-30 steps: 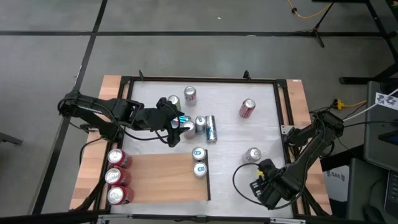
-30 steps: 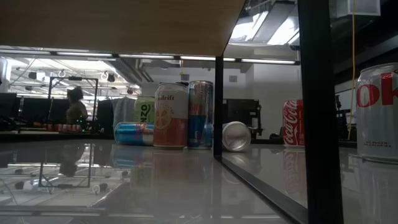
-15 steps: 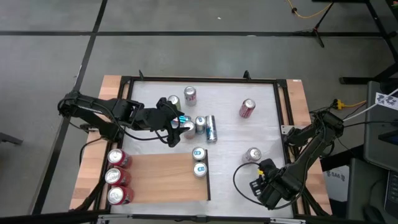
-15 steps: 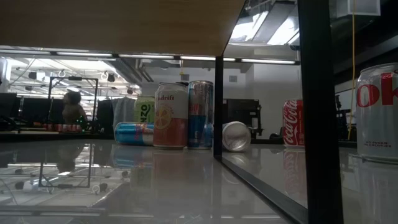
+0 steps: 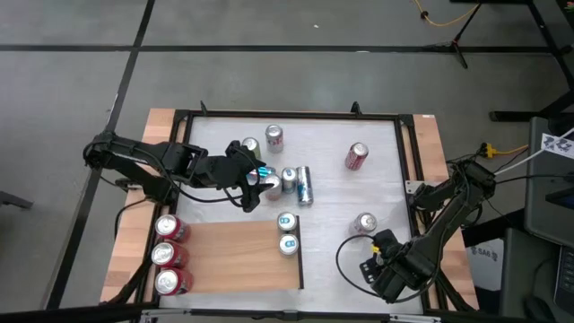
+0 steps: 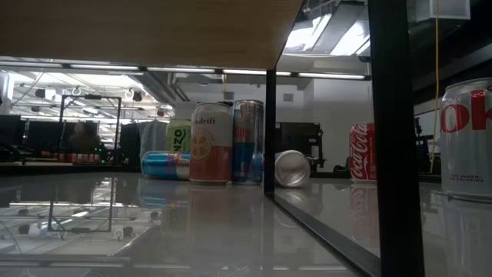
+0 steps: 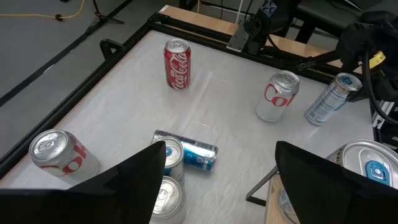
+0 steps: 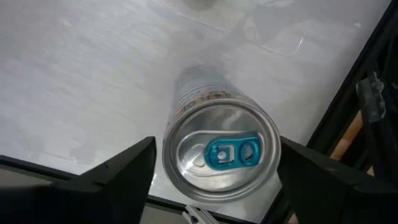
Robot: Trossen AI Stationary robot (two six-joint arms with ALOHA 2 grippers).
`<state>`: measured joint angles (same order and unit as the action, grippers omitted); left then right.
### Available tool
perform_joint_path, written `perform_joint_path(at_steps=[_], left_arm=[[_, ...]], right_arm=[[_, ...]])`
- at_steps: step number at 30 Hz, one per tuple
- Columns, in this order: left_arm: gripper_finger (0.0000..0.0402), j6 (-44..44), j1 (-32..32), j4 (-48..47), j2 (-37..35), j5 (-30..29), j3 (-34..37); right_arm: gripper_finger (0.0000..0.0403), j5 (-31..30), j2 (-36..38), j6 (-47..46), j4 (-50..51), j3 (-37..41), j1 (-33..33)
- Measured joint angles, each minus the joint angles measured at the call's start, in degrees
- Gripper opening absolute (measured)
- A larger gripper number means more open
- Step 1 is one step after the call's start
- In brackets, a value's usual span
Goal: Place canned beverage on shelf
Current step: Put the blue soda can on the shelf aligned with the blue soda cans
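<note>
Right gripper (image 5: pixel 377 267) sits at the near right corner of the white table (image 5: pixel 332 211), and on its wrist feed I see both fingers spread to either side of an upright can with a blue tab (image 8: pixel 219 155), not pinching it; the shelf (image 5: pixel 233 256) is the wood panel over the near left part of the table, with three red cans (image 5: pixel 164 255) in a row along its left edge and two blue-tabbed cans (image 5: pixel 287 233) at its right edge; a silver can (image 5: pixel 364 222) stands just past the right gripper; farther on, at mid-table, I have the left gripper (image 5: pixel 257 177) with fingers apart and nothing between them, beside a blue can lying on its side (image 5: pixel 304 186); a red can (image 5: pixel 356 156) stands beyond, toward the far right.
</note>
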<state>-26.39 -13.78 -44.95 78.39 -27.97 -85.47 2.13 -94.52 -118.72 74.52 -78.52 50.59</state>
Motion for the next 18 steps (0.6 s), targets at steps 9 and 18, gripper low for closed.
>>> perform_joint_path(at_steps=[9,18], left_arm=[[0.0295,0.0,0.0,0.0,0.0,0.0,0.0],[0.0295,0.0,0.0,0.0,0.0,0.0,0.0]], right_arm=[[0.0344,-3.1,0.0,0.5,0.5,-1.2,0.0],[0.0344,-4.7,0.1,2.2,3.6,-4.7,0.0]])
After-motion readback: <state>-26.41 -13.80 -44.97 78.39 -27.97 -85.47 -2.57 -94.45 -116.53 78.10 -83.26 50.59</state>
